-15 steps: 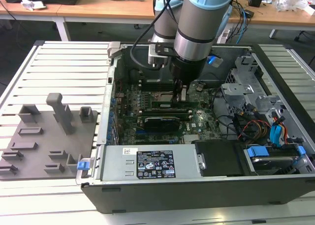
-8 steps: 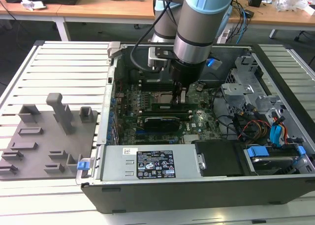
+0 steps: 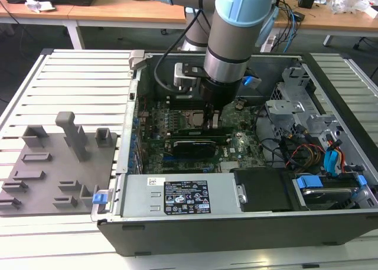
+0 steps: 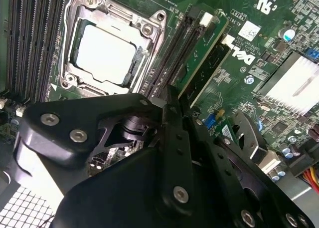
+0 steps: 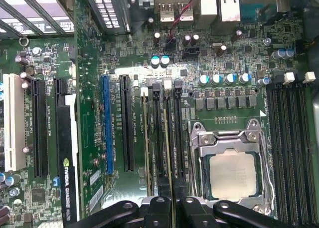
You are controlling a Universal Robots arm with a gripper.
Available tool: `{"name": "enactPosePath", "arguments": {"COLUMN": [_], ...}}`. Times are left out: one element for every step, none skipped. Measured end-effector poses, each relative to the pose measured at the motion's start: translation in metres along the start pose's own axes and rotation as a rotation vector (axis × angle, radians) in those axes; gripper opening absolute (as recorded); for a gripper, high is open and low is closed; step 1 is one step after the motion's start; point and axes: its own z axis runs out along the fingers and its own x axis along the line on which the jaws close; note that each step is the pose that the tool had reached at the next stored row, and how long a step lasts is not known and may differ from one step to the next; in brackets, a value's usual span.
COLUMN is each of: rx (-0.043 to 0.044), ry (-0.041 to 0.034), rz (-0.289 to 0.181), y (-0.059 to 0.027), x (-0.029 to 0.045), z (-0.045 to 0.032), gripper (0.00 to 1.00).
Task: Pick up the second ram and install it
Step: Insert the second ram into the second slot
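The gripper (image 4: 172, 106) pinches the second ram (image 4: 207, 71) upright over 1 memory slot (image 4: 172, 58), beside 1 CPU socket (image 4: 107, 51); 7 more slots (image 5: 291, 143) flank it.

Desks: wooden tops (image 3: 118, 11) on white legs, along the far side.
Clutter: cables (image 3: 295, 16), crumpled paper (image 3: 40, 4).
Workbench: pale slatted surface (image 3: 71, 81).

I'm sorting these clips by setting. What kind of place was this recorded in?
Probably a lab or workshop for robot PC assembly. An open computer case lies on a slatted metal bench, a grey parts fixture sits beside it, and wooden desks strewn with cables stand behind.
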Motion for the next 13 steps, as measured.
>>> {"name": "enactPosePath", "arguments": {"rx": [0.0018, 0.0029, 0.0039, 0.0062, 0.0075, 0.0078, 0.0078, 0.0077, 0.0078, 0.0078, 0.008, 0.008, 0.0078], "ry": [-0.0001, -0.0004, -0.0003, -0.0005, -0.0007, -0.0006, -0.0004, -0.0003, -0.0006, -0.0005, -0.0007, -0.0008, -0.0039], "rz": [0.0, 0.0, 0.0, 0.0, 0.0, 0.0, 0.0, 0.0, 0.0, 0.001, 0.001, 0.001, 0.0], "y": [0.0004, 0.0005, 0.0009, 0.0018, 0.005, 0.0101, 0.0127, 0.0128, 0.0129, 0.0131, 0.0137, 0.0142, 0.0147], "x": [0.0, -0.0001, -0.0001, -0.0001, 0.0001, 0.0005, 0.0005, 0.0004, -0.0012, -0.0028, -0.0028, -0.0028, -0.0028], "z": [-0.0002, -0.0011, -0.0024, -0.0048, -0.0046, -0.0043, -0.0041, -0.0041, -0.0041, -0.0041, -0.0041, -0.004, -0.004], "gripper": [0.14, 0.14, 0.14, 0.14, 0.14, 0.14, 0.14, 0.14, 0.14, 0.14, 0.14, 0.14, 0.14]}}
